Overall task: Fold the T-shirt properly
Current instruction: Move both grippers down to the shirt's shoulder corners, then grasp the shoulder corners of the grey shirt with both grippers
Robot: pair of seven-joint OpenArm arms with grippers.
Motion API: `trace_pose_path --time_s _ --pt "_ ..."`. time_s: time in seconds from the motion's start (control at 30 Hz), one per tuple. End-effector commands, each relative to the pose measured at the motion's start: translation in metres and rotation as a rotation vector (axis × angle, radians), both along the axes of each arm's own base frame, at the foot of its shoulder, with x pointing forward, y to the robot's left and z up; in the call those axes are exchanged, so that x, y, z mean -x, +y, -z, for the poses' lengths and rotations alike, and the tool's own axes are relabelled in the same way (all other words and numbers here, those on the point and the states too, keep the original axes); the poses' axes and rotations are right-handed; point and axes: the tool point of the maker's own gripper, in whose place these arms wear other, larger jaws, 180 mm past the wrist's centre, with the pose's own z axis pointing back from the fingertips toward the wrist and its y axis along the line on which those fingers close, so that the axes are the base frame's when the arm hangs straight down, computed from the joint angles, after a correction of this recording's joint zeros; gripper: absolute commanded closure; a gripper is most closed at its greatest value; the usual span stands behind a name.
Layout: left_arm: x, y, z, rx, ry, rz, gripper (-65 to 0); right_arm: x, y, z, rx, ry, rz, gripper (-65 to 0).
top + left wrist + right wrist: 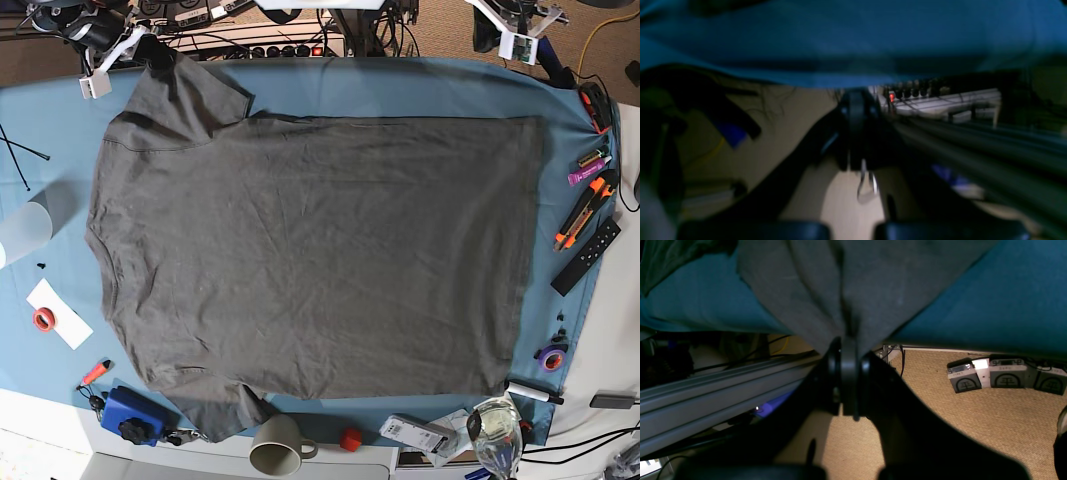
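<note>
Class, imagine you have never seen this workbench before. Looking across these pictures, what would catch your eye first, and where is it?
The big charcoal-grey T-shirt dominates, spread flat across the blue-teal tablecloth with its collar toward the base view's left. Small clutter rings it: a beige mug at the near edge, a clear cup at left, and orange-and-black tools at right. In the right wrist view, the right pincer is shut on a gathered bunch of shirt fabric at the table's edge.

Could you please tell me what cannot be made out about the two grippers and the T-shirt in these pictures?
- Left gripper: the left wrist view is dark and blurred, but the gripper is shut and holds nothing.
- Right gripper: shut on the T-shirt, and its fingers are plainly seen pinching the fabric in the right wrist view.
- Both arms: barely visible in the base view, cut off by the top edge.
- T-shirt collar: not discernible in the base view.
</note>
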Motion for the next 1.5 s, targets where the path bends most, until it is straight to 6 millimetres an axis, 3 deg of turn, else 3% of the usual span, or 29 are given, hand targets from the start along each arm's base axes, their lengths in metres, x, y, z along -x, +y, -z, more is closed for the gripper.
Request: trace_pose_path --time_s 0.0,0.17,0.37,0.5,0.63,0.73,1.1,1.33,1.47 --pt "-0.006 -0.003 -0.008 0.019 -0.033 -0.004 -2.9 -0.003 -0.004 -0.007 0.004 -0.023 -0.001 0.0" --pt "-0.023 -0.002 -0.013 0.016 -0.085 -0.003 -21.2 -0.003 -0.004 -0.007 0.004 -0.022 -0.002 0.0" --pt "-0.063 0.033 -0.024 -0.108 -0.194 -0.154 -21.6 -0.003 -0.004 -0.007 0.004 -0.022 -0.002 0.0" --pt "-0.078 0.046 -0.031 -0.201 -0.244 -0.171 -21.9 -0.002 -0.004 -0.006 0.005 -0.018 -0.005 0.0" --pt "-0.084 0.051 -0.034 -0.247 -0.263 -0.164 -31.6 0.000 -0.003 -0.005 0.005 -0.006 -0.011 0.0" --pt "-0.093 0.054 -0.040 -0.259 -0.295 -0.180 -33.3 0.000 -0.003 -0.005 0.005 -0.006 -0.011 0.0" --pt "-0.101 0.069 0.018 -0.205 -0.182 -0.266 -33.3 0.001 -0.003 -0.005 0.006 0.001 -0.015 0.0" --pt "-0.105 0.104 0.036 -0.215 -0.153 -0.367 -33.3 0.002 -0.003 -0.004 0.009 0.007 -0.018 0.0" --pt "-0.103 0.108 0.048 -0.119 -0.130 -0.412 -33.3 0.003 -0.004 -0.003 0.015 0.011 -0.019 0.0"
